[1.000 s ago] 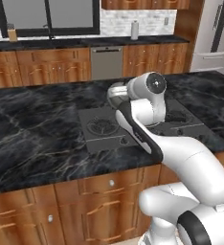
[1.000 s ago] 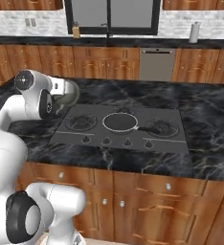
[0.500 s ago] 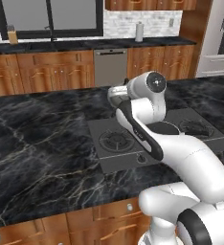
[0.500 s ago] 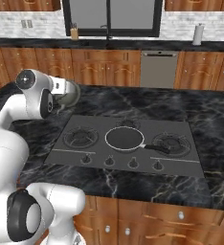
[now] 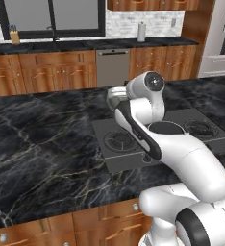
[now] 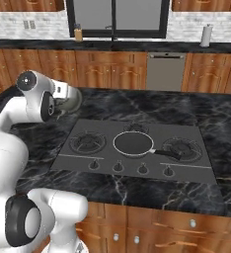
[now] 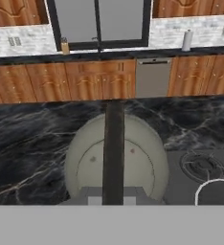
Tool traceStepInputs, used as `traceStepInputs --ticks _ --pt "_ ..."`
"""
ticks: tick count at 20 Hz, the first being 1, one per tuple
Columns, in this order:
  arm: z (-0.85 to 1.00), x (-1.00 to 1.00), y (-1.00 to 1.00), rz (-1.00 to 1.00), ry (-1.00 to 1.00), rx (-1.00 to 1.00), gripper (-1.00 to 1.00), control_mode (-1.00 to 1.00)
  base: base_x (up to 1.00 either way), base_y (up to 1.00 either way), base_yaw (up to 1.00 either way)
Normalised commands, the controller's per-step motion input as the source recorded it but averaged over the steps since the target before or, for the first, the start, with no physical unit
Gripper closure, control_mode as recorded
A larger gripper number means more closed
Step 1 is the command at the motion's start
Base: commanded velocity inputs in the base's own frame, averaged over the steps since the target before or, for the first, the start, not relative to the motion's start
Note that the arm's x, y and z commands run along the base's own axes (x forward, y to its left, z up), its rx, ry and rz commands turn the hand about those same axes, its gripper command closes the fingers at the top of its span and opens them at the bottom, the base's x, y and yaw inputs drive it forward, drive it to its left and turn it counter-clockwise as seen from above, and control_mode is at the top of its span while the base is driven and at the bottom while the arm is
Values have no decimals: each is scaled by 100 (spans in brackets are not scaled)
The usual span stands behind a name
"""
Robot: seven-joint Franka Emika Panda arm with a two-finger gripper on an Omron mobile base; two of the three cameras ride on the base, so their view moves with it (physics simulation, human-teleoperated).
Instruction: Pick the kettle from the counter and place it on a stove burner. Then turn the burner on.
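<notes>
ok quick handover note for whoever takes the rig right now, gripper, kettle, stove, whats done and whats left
Gripper: shut on the kettle by its dark handle.
Kettle: held up off the counter, left of the cooktop.
Frying pan: sits on the middle burner.
Left stove burner: free.
Done: kettle picked up.
Left: set it on a burner, likely the free left one, then turn that burner's knob.

base views flank cooktop (image 6: pixel 137 148), hand close overhead
</notes>
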Motion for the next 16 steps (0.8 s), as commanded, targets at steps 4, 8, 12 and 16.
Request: traceStepInputs --ticks 4,8,12,16 --pt "-14 5 0 -25 29 27 100 -100 0 0 0" --pt "-32 0 -3 -41 18 22 100 -100 0 0 0" --pt "-40 -7 -18 -47 12 35 100 -100 0 0 0" --pt "-19 -11 -33 -38 17 45 100 -100 0 0 0"
